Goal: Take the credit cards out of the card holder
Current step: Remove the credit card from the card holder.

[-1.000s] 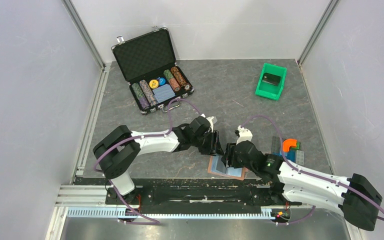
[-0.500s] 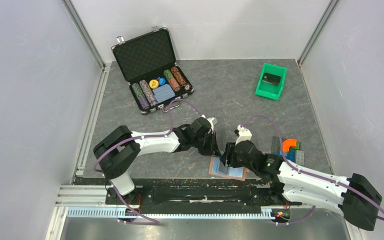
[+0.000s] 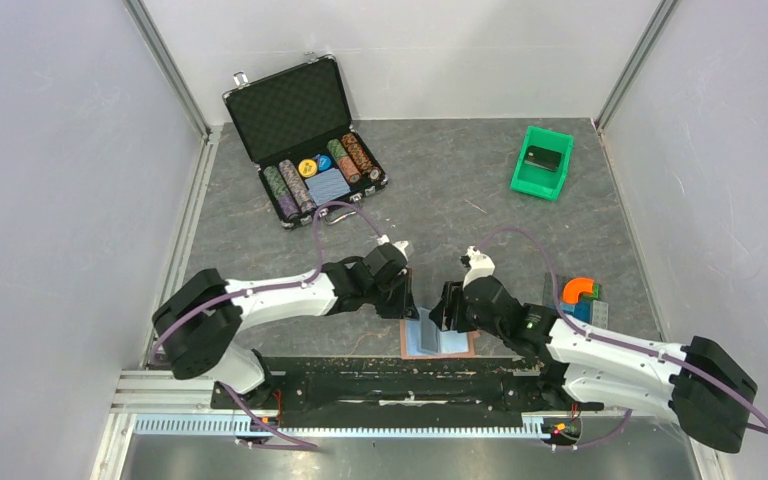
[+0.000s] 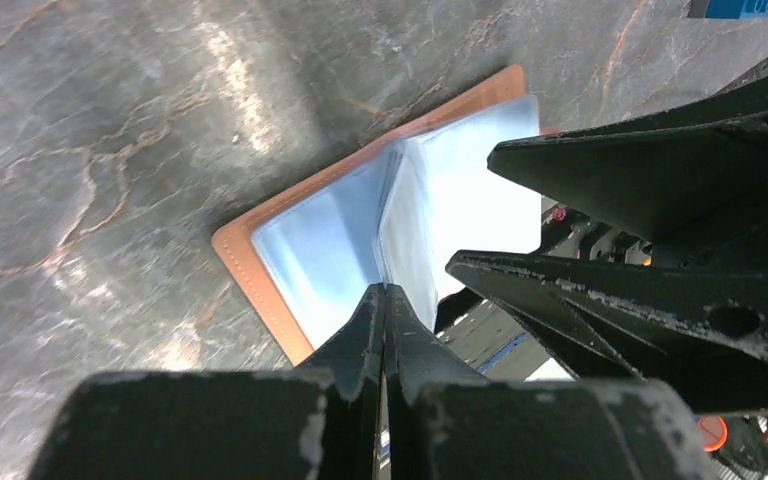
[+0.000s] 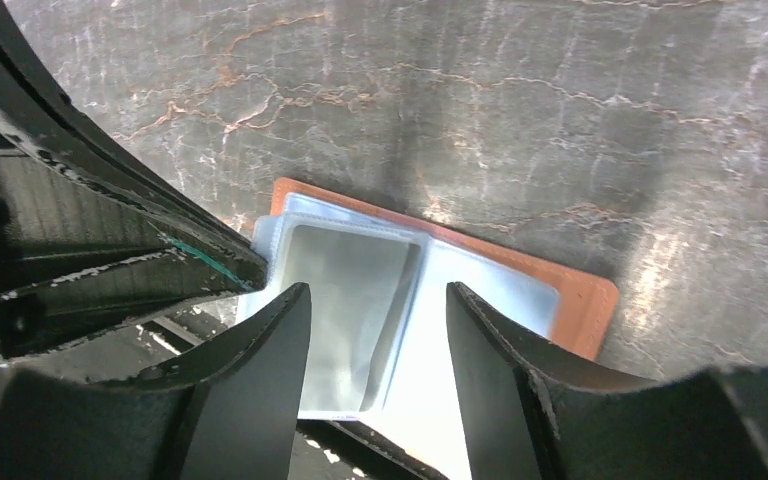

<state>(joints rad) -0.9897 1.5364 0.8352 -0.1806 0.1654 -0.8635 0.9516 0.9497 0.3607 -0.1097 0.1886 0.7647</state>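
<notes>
Two grippers crowd one small target, and that is the first hazard. The card holder (image 4: pixel 235 250) lies open on the table (image 3: pixel 480 200), at its near edge just in front of the base rail (image 3: pixel 360 385), with the brown cover down and the light blue sleeves up. The left gripper (image 4: pixel 385 295) is closed tight, down at the fold where a sleeve leaf (image 4: pixel 405 220) stands up. Whether it has that leaf pinched or has merely closed beside it, I cannot tell. The right gripper (image 5: pixel 378 292) is open, its fingers (image 5: pixel 250 390) straddling the sleeves from the other side and holding nothing. Whether it touches the holder cannot be told.

No credit cards lie out on the table. A greyish patch (image 5: pixel 345 300) shows inside one sleeve in the right wrist view, perhaps a card, perhaps only shadow.

If the left gripper has only plastic, a pull would likely lift or drag the whole holder instead of freeing a card, since nothing visibly pins it down. With the holder so near the edge, such a drag could tip it off the table toward the rail. The two grippers are very close together, so a careless reach by either risks a knock between them or shoves the holder askew. A thin leaf could also tear or slip free.
</notes>
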